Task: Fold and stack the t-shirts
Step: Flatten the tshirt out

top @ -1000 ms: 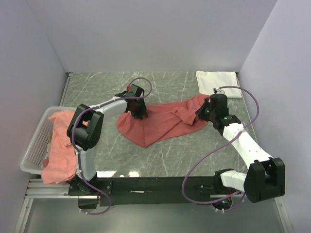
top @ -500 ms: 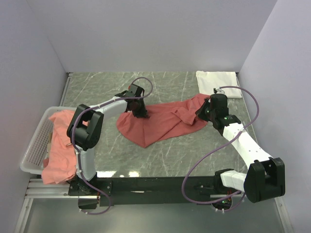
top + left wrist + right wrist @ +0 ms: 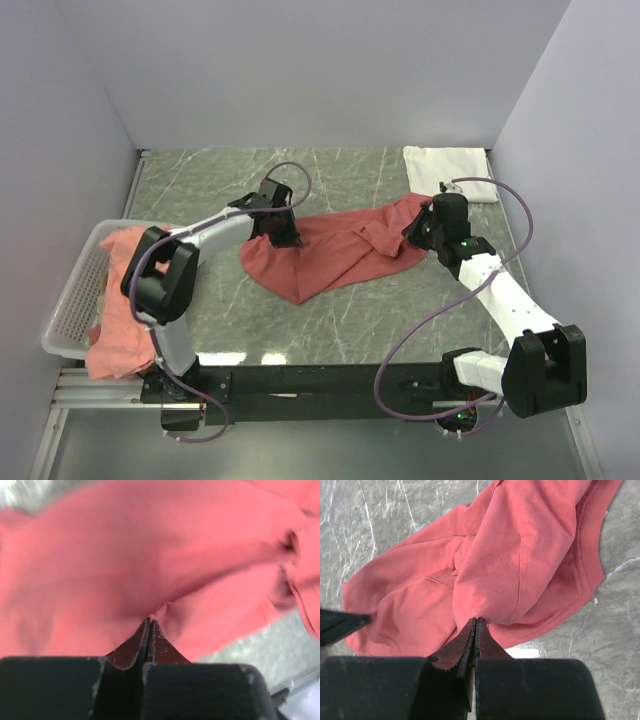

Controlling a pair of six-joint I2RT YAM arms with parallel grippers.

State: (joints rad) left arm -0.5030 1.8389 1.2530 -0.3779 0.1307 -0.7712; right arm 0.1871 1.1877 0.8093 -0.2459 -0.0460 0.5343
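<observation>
**Asker:** Where was the shirt just then?

**Me:** The coral t-shirt (image 3: 340, 250) lay crumpled across the middle of the table (image 3: 210, 185). It was strung left to right between my two claws, and its near-left corner lay flat on the marble, pointing toward my bases.

**Asker:** And your left claw?

**Me:** A second earlier my left claw (image 3: 150, 625) stood spread over the left part of that shirt. By this moment it had clenched. My wrist camera showed the fingers pressed together with a small pleat of coral cloth pinched at their tips. My left elbow had also swung nearer and further left than it was before.

**Asker:** Did the right side change?

**Me:** No. My right claw (image 3: 475, 624) was as it had been a second before, clamped on a fold at the shirt's right end, with the cloth gathered up to the closed tips. The arm had not shifted.

**Asker:** What about the other shirts?

**Me:** The white t-shirt (image 3: 447, 160) lay folded in the far right corner, well apart from my claws. The heap of coral shirts (image 3: 125, 290) sat in the basket (image 3: 68, 305) at the left edge, spilling over its near rim. Neither had moved.
</observation>
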